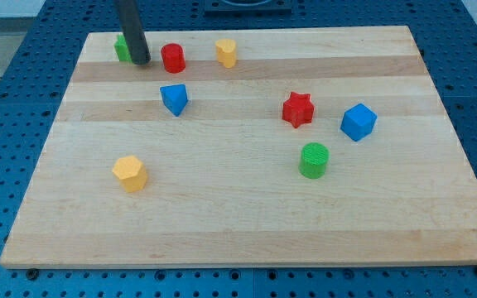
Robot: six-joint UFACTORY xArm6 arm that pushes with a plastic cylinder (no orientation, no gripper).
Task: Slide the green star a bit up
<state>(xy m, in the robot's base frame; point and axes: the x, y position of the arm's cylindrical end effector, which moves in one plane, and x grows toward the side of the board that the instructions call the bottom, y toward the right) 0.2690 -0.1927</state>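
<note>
The green star point(122, 48) sits near the board's top left corner, mostly hidden behind my rod, so only its left part shows. My tip point(140, 61) rests on the board right against the star's lower right side. A red cylinder point(173, 58) stands just right of my tip.
A yellow block point(226, 52) lies right of the red cylinder. A blue block point(174, 98) sits below them. A red star point(298, 109), a blue cube point(358, 122) and a green cylinder point(314, 160) are at the right. A yellow hexagon point(129, 173) is at lower left. The wooden board point(247, 223) lies on a blue pegboard table.
</note>
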